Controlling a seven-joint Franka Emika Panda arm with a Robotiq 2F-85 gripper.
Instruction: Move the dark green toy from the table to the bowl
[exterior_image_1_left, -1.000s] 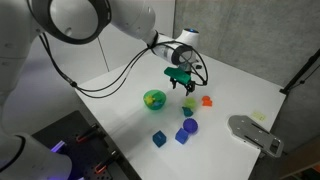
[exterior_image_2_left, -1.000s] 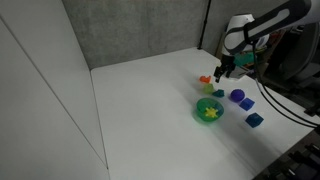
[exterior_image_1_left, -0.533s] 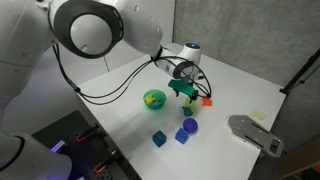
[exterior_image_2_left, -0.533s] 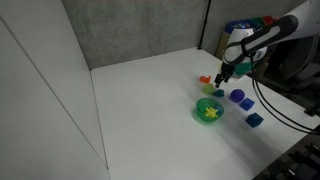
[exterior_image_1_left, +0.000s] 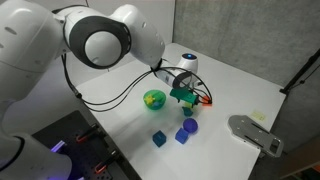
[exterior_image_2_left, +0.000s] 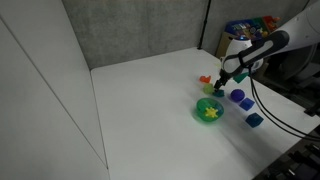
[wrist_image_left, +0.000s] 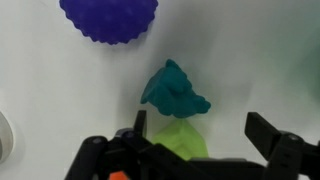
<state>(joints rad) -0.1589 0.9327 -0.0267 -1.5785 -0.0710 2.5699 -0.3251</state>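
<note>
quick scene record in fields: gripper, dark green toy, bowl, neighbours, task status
gripper: open, holding nothing
dark green toy: on the table, just ahead of the fingers, not gripped
bowl: bright green, next to the gripper, yellow piece inside
neighbours: lime-green piece right beside the toy; purple ball apart
task status: toy not yet in bowl

The dark green toy (wrist_image_left: 176, 90) looks teal, the ball (wrist_image_left: 108, 18) purple, the bowl (exterior_image_1_left: 154, 106) bright green.

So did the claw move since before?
Yes. The claw came down: it was higher than the bowl in an exterior view, and now sits about level with it, close over the dark green toy.
</note>
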